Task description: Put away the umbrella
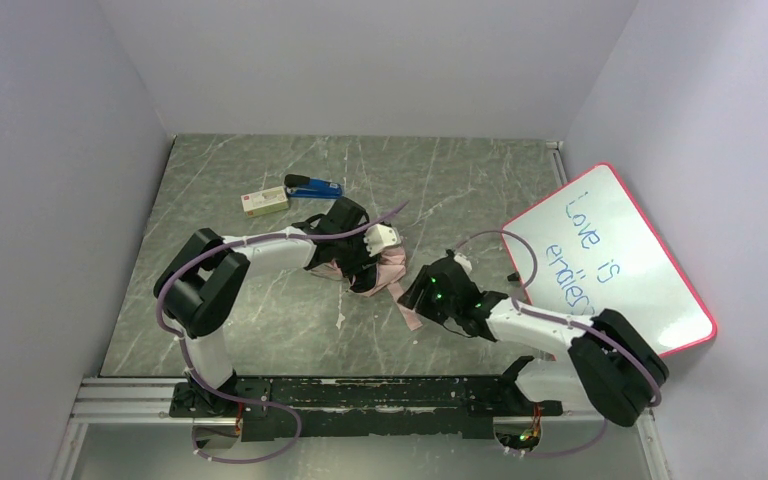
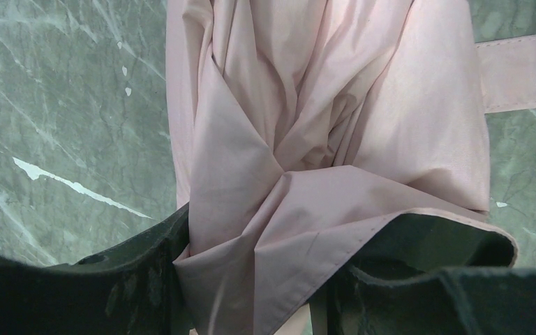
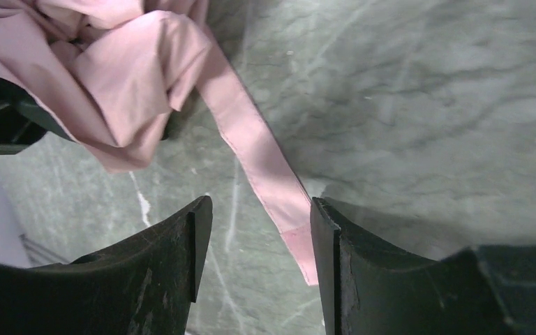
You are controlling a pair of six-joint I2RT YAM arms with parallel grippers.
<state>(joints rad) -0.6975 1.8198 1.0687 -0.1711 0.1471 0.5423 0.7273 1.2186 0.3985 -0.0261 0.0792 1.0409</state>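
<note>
The pale pink umbrella (image 1: 388, 268) lies bunched on the marble table (image 1: 260, 320) near the middle. My left gripper (image 1: 365, 268) is down on it, and in the left wrist view its folded fabric (image 2: 307, 125) fills the gap between the dark jaws of that gripper (image 2: 251, 293), which is shut on it. The long pink strap (image 3: 265, 160) trails from the bundle (image 3: 112, 70) across the table. Its end lies between the spread fingers of my right gripper (image 3: 255, 230), close to the right finger. That gripper (image 1: 417, 298) stands open just right of the bundle. Shaft and handle are hidden.
A whiteboard (image 1: 610, 260) with a red rim and blue writing leans at the right wall. A blue stapler (image 1: 315, 187) and a small cream box (image 1: 264, 202) lie behind the left arm. Grey walls close in three sides of the table.
</note>
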